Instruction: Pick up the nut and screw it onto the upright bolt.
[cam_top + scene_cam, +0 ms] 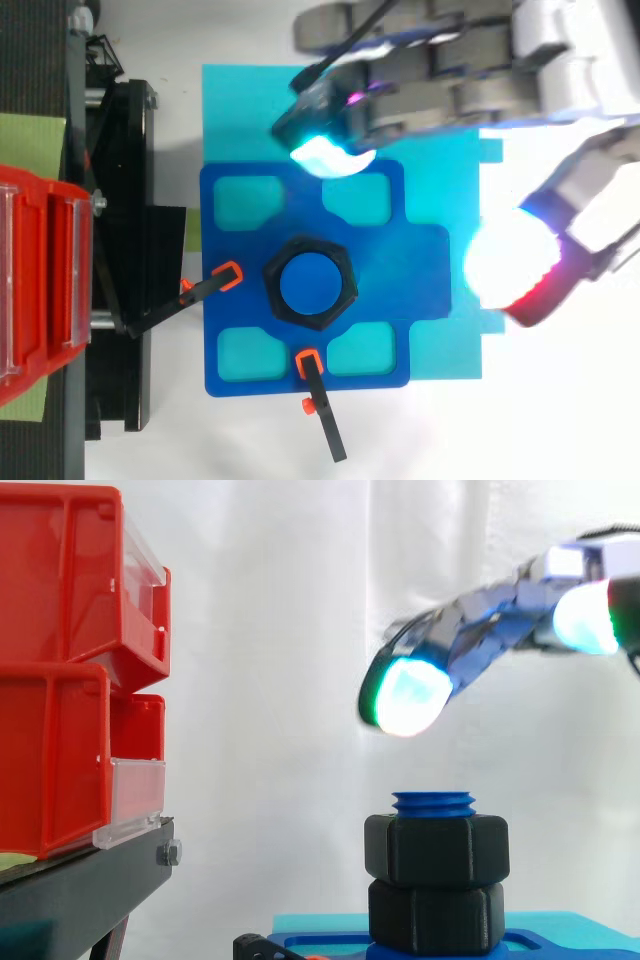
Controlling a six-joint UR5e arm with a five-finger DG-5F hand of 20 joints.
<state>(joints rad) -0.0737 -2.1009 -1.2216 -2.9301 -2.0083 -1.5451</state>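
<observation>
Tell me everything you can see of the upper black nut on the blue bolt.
The nut is black, hexagonal and matte, plastic by its look. It sits level around the upright blue bolt, whose threaded top shows just above it, and rests on a second black hex piece below. The open hand hovers above, not touching it.

Close, level side view and near overhead view, both on the bolt (310, 284) and nut (436, 850)

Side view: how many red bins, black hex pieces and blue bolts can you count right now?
Red bins: 2
Black hex pieces, stacked: 2
Blue bolt: 1
Total: 5
</observation>
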